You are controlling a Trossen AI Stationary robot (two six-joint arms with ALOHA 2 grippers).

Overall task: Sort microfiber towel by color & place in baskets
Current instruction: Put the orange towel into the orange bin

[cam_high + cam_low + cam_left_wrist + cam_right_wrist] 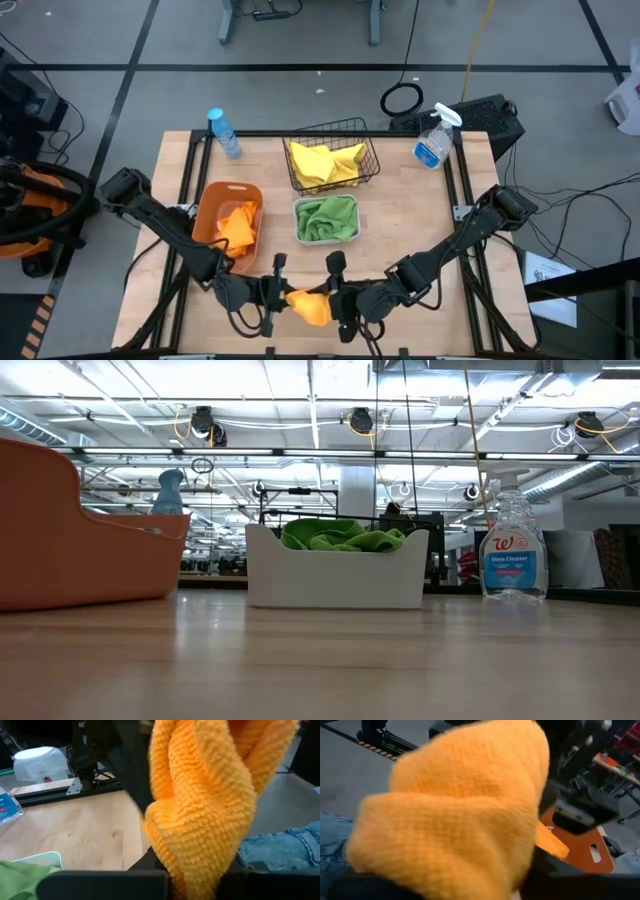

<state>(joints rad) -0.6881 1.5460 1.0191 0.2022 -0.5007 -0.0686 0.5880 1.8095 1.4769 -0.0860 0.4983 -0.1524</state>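
An orange microfiber towel [308,306] hangs bunched between my two grippers near the table's near edge, lifted off the wood. My left gripper [283,297] is shut on its left side and my right gripper [335,302] is opening on its right side. The towel fills the left wrist view [200,810] and the right wrist view [455,820]. The orange tub [205,205] at the left holds another orange towel [238,225]. The white bin [297,208] holds a green towel [326,218]. The black wire basket [368,160] holds a yellow towel [325,163]. My left gripper holds the orange towel's left side [190,865], coming level from the table's left; the bunched, twisted cloth runs down between the fingers and hides their tips. My right gripper is letting go of the towel's right side [470,870], coming level from the table's right. The cloth covers its fingers, so the layers cannot be told. The towel is clear of the table.
A spray bottle [433,140] stands at the far right and a water bottle [222,132] at the far left. Bare wood lies between the bins and the near edge. A person's jeans [285,845] show beyond the near edge.
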